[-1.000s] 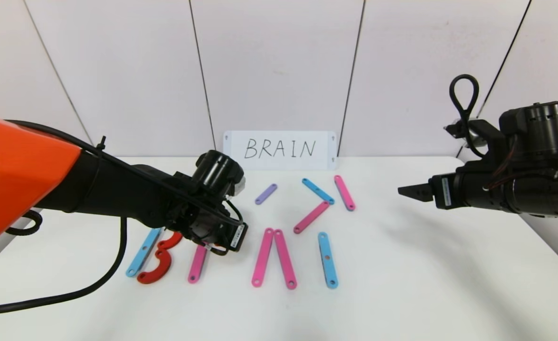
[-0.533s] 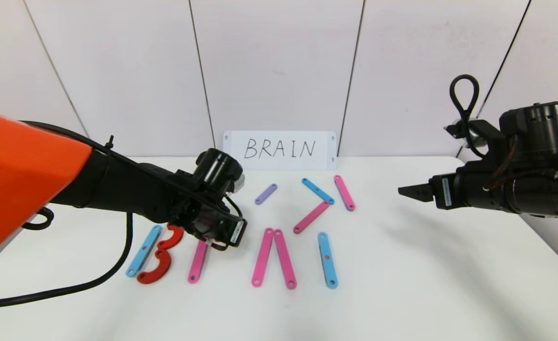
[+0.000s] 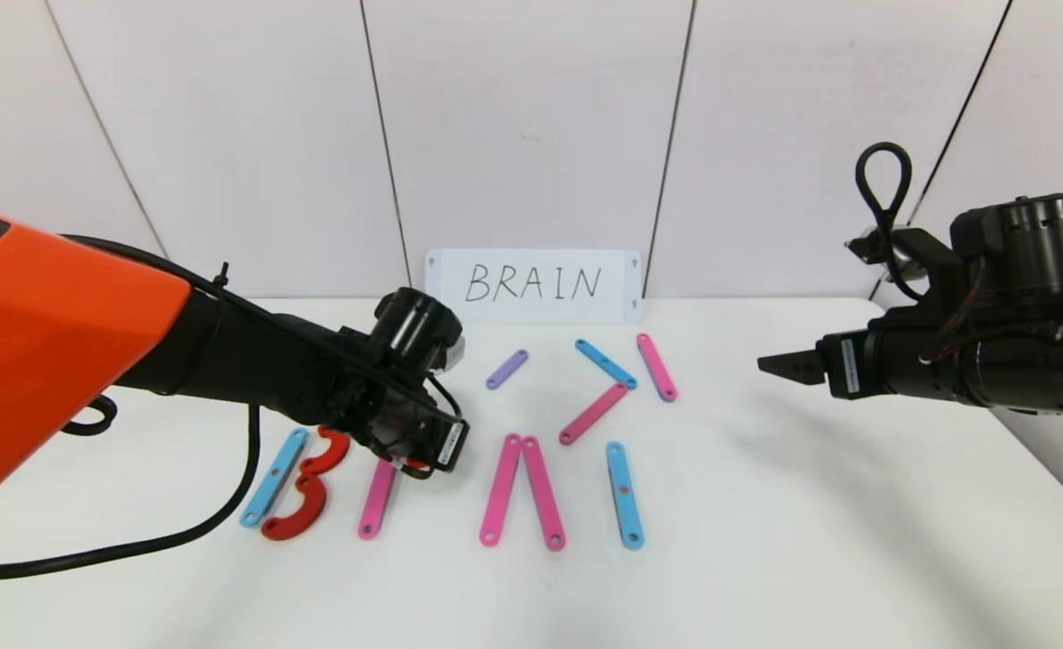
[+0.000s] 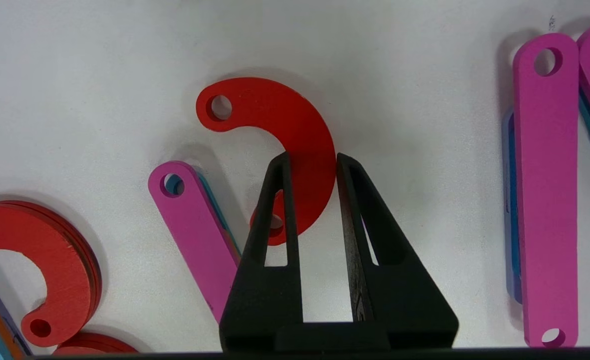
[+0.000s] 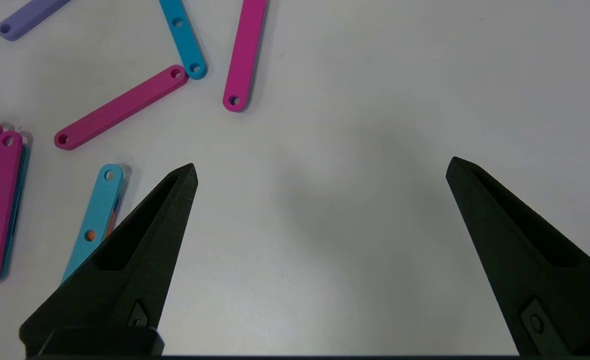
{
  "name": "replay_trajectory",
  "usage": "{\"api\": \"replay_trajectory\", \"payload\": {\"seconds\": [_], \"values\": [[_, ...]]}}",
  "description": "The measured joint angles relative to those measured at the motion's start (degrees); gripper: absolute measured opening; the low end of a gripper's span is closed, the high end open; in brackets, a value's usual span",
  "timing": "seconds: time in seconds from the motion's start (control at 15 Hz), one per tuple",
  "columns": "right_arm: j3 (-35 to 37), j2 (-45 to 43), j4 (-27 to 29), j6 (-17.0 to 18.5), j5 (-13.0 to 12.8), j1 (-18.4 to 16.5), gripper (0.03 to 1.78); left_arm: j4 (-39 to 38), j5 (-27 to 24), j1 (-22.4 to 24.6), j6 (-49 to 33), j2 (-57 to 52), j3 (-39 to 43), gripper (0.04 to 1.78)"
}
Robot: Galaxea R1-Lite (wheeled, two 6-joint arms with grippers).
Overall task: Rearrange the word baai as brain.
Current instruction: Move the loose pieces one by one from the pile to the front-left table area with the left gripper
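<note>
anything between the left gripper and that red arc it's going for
Nothing visible does. The left gripper already has its fingers on either side of the red arc, which lies just beside the pink strip. The right gripper hangs open, far off.

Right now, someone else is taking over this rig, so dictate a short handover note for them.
Left gripper: low over the table, fingers closed on a red arc beside the pink strip that starts the R.
Right gripper: open, parked in the air on the right, holding nothing.
Layout in the head view: blue strip and stacked red arcs make the B; two pink strips form an A without its crossbar; blue strip is the I.
Spare purple strip, blue strip and two pink strips lie near the BRAIN card.
Left: finish the R, add the A's crossbar, build the N.
</note>
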Motion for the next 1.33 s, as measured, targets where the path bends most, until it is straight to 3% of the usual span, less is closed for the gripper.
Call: {"api": "replay_trajectory", "payload": {"seconds": [0.67, 0.8, 0.93, 1.33], "values": [[0.0, 0.0, 0.0, 0.0, 0.0, 0.0, 1.74, 0.2, 0.3, 0.0, 0.2, 0.1, -0.2, 0.29], [0.0, 0.0, 0.0, 0.0, 0.0, 0.0, 1.74, 0.1, 0.3, -0.1, 0.4, 0.1, -0.3, 0.36], [0.0, 0.0, 0.0, 0.0, 0.0, 0.0, 1.74, 0.1, 0.3, -0.2, 0.7, 0.1, -0.5, 0.54], [0.0, 0.0, 0.0, 0.0, 0.0, 0.1, 1.74, 0.0, 0.3, -0.2, 0.8, 0.1, -1.3, 1.46]]}}
